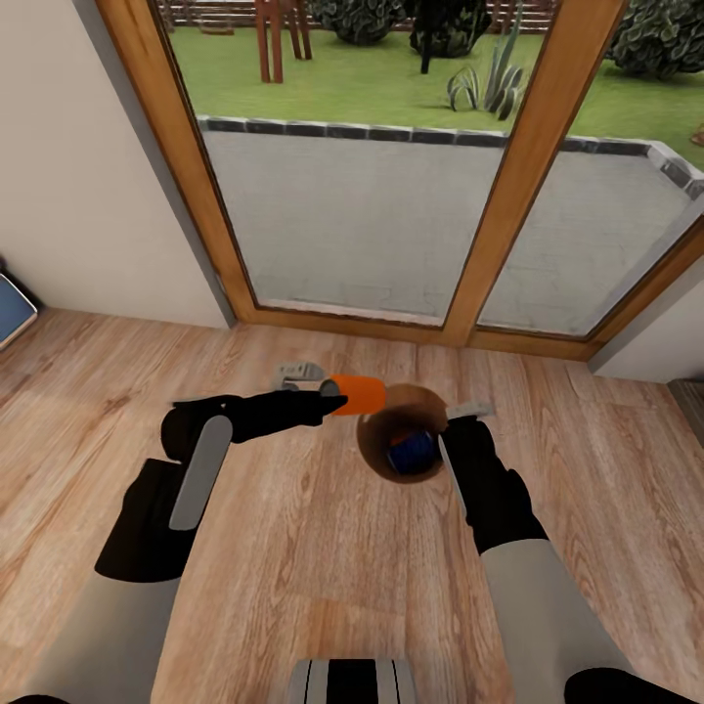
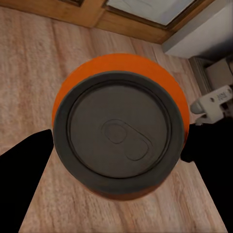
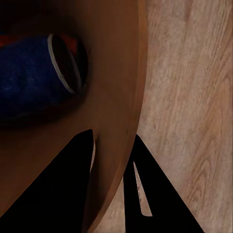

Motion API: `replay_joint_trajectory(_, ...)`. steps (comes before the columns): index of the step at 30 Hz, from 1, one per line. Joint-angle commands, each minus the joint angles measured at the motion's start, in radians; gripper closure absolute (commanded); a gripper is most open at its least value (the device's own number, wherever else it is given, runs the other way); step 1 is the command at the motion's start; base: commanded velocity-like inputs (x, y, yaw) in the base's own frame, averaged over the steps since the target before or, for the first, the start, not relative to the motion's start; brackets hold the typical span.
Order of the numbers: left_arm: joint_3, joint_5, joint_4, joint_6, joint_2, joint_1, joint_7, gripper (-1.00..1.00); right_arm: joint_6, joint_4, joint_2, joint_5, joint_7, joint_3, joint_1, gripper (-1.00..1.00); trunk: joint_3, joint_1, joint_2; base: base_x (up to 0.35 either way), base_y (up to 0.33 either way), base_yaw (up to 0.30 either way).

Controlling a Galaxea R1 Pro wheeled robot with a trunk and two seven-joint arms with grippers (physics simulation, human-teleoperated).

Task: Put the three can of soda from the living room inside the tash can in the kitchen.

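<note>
In the head view the left gripper (image 1: 332, 393) holds one orange can (image 1: 359, 394) lying sideways, just beside the rim of the trash can (image 1: 376, 452). The right gripper (image 1: 452, 430) grasps that bin at its right side, above the plank floor (image 1: 313, 567) and in front of the wood-framed glass doors (image 1: 508, 196). Inside the bin lies one dark blue can (image 1: 413, 452).

The left wrist view shows what the head view does not: the grey top of the orange can (image 2: 121, 138) with its pull tab, clamped between the two dark fingers (image 2: 22, 170).

The right wrist view shows the bin wall (image 3: 124, 116) pinched between the two fingers (image 3: 73, 174), one inside and one outside. There, beside the blue can (image 3: 34, 77), a small orange patch is visible, but I cannot tell if it is another can.

Counted clearly: one orange can, one blue can, one bin.
</note>
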Motion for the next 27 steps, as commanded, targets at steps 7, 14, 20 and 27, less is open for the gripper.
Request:
replay_joint_trajectory(7, -0.006, -0.001, 0.000, 0.000, -0.004, 0.001, 0.000, 1.00, 0.000, 0.000, 0.001, 0.003, 0.002, -0.001, 0.000, 1.00, 0.000, 0.000, 0.000, 0.000, 0.000, 0.000)
replay_joint_trajectory(14, -0.007, -0.004, 0.000, 0.000, -0.004, 0.007, 0.004, 1.00, 0.000, 0.000, 0.000, 0.003, 0.002, -0.001, 0.000, 1.00, 0.000, 0.000, 0.000, 0.000, 0.000, 0.000)
replay_joint_trajectory(20, -0.053, -0.009, 0.000, 0.000, -0.004, 0.010, 0.041, 1.00, 0.000, 0.000, 0.000, 0.003, 0.002, -0.002, 0.000, 1.00, 0.000, 0.000, 0.000, 0.000, 0.000, 0.000)
replay_joint_trajectory(27, -0.067, -0.009, 0.001, 0.000, -0.005, 0.010, 0.062, -1.00, 0.000, 0.000, -0.001, 0.003, 0.002, -0.003, 0.000, 1.00, 0.000, 0.000, 0.000, 0.000, 0.000, 0.000)
